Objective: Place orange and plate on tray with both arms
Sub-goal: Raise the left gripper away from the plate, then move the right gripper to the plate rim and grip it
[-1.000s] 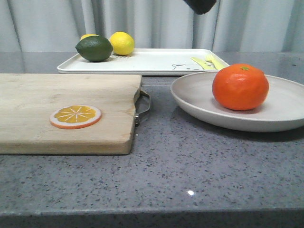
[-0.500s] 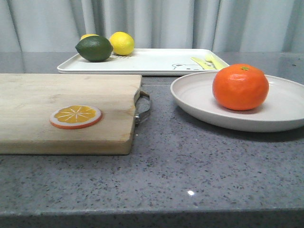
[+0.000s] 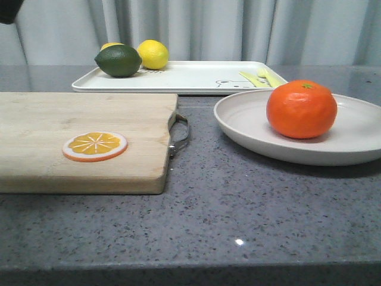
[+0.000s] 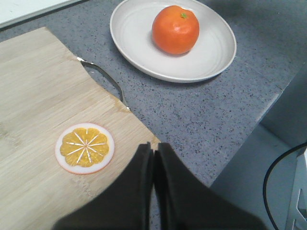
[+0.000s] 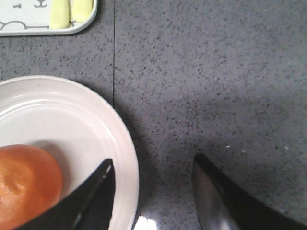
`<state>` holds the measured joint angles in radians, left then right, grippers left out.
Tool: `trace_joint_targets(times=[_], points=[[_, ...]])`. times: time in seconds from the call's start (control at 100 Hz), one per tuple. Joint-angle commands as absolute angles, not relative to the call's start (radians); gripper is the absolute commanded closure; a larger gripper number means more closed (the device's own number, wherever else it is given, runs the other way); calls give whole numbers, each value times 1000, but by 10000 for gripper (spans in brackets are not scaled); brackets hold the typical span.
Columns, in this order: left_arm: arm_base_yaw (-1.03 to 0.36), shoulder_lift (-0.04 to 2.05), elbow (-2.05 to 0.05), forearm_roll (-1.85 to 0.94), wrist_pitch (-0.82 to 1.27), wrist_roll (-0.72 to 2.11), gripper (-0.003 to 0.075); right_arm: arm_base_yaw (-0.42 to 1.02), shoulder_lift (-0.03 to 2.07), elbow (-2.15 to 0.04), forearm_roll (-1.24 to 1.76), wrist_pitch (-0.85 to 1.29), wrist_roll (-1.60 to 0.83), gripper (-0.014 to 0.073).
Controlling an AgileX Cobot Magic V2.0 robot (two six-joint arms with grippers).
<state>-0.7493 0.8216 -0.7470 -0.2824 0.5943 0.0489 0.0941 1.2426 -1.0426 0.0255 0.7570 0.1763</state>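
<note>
The orange (image 3: 301,109) sits on the off-white plate (image 3: 250,128) at the right of the counter; both show in the left wrist view, orange (image 4: 175,29) on plate (image 4: 216,52). The white tray (image 3: 190,77) lies behind. My left gripper (image 4: 154,151) is shut and empty, high above the cutting board's near corner; a dark part of that arm shows at the front view's top left corner (image 3: 9,9). My right gripper (image 5: 152,167) is open, straddling the plate's rim (image 5: 125,158), with one finger over the plate beside the orange (image 5: 26,182) and the other over the counter.
A wooden cutting board (image 3: 71,137) with a metal handle (image 3: 180,132) and an orange slice disc (image 3: 94,146) lies at the left. A green lime (image 3: 118,61) and a yellow lemon (image 3: 153,53) sit on the tray's left end. The tray's corner with yellow cutlery print (image 5: 72,12) shows in the right wrist view.
A dark arm part at the top middle earlier has left the front view. A dark arm part now shows at the top left corner. Objects have not moved.
</note>
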Motion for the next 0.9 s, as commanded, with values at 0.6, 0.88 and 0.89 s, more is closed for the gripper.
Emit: trace_joint_targets(times=[0.6,0.88,0.89], points=[[-748,766,-747,-294,516,33,739,96,1484,-1165,164,872,113,202],[-748,766,-747,-294,505,33,739,96,1518,-1165,166,883,113,289],[-748,766,-747,-294,503,33,739,96,1519,-1165,166,883,113,294]])
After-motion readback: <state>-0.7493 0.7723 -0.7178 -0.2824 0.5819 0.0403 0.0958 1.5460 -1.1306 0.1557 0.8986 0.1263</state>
